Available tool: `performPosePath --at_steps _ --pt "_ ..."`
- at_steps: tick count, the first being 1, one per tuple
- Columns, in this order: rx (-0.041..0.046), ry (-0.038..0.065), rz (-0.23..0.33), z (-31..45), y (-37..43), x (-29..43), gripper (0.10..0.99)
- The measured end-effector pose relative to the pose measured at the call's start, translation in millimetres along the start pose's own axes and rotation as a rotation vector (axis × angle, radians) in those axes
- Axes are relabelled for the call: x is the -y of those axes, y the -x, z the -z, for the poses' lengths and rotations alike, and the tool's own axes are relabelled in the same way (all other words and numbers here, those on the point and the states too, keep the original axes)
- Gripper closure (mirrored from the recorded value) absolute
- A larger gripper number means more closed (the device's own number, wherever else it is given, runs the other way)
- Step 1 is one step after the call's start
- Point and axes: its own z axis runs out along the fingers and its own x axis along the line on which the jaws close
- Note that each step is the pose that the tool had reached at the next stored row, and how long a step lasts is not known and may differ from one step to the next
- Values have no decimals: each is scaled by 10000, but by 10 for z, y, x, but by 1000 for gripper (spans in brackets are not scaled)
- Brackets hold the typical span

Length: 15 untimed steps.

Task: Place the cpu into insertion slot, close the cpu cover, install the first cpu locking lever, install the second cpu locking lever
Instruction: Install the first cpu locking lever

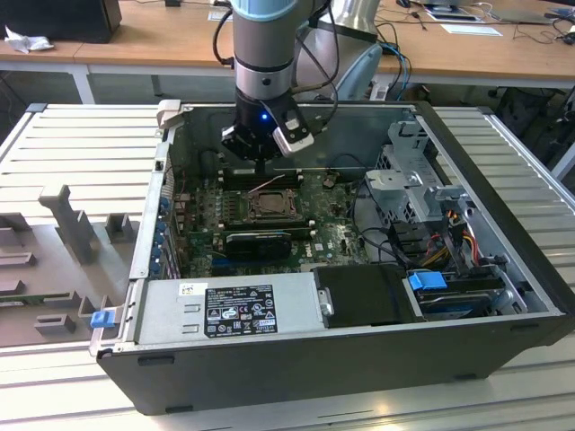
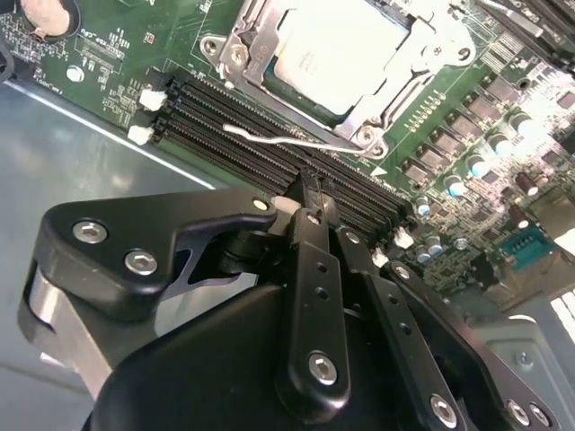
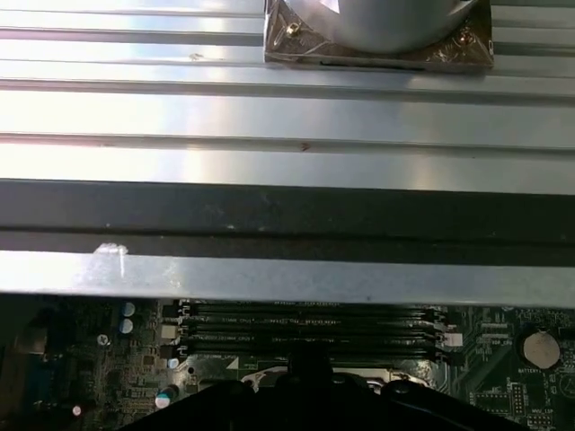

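Gripper (image 2: 314, 202) fingers pressed together, empty, over black memory slots (image 2: 269, 135). Cpu (image 2: 337, 49) seated in insertion slot (image 2: 235, 56), cpu cover (image 2: 431, 45) down; thin lever (image 2: 278, 142) at slot's 6 o'clock, loose.

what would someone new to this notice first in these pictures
The open dark computer case on the ribbed metal table, with the arm's black gripper reaching down inside it. In the second wrist view, the pale silvery-beige square cpu sits in the metal-rimmed insertion slot, the thin silvery frame-shaped cpu cover lying over it. The gripper's narrow black fingers are pressed together over the black memory slots beside a thin wire lever.
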Motion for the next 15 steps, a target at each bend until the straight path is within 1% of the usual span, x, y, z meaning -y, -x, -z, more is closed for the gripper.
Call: performPosePath --at_steps 2,6,8,9,12,14,15 --pt "0 -1 2 -45 11 7 980" --pt "-8 -4 42 -120 81 8 980" --pt "-12 -3 65 -130 122 3 980" --pt "-14 -3 73 -130 128 3 980" --pt "-27 -1 164 -130 132 5 980" --pt "-29 -1 185 -125 131 33 980" --pt "-30 -2 182 -118 130 34 980"
